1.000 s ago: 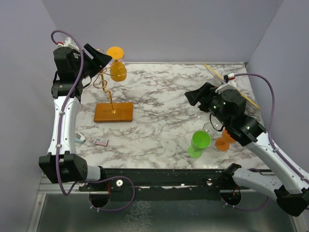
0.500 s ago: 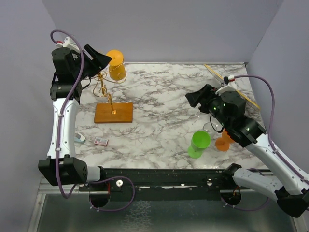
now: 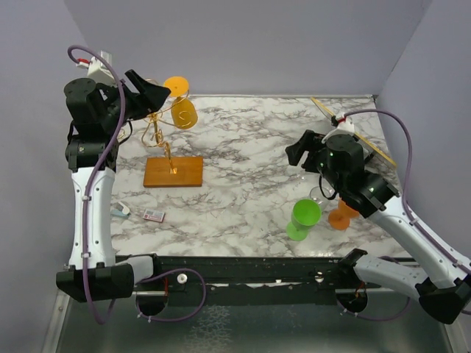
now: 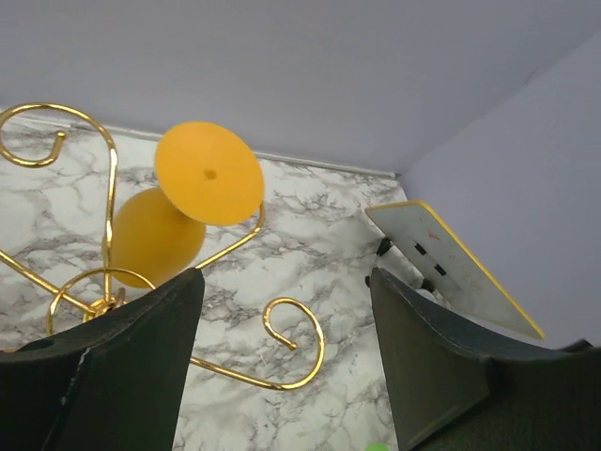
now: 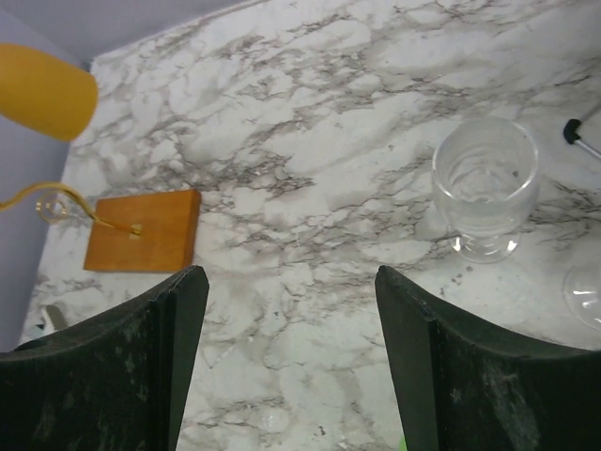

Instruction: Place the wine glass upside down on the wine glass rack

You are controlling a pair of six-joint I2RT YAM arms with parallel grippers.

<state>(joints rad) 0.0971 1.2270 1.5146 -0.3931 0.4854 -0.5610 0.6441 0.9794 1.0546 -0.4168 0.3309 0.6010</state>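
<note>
step: hang looks pretty much done | wine glass (image 4: 208,174): foot-up on a rack (image 3: 173,171) arm, table's (image 3: 257,147) far-left corner | left gripper (image 4: 282,282): just beside glass, spread, empty | right gripper (image 5: 291,272): spread, empty, over right side | next: back left arm off without bumping the wire

Bright even light fr above, soft shadows, wrist views slightly soft.
</note>
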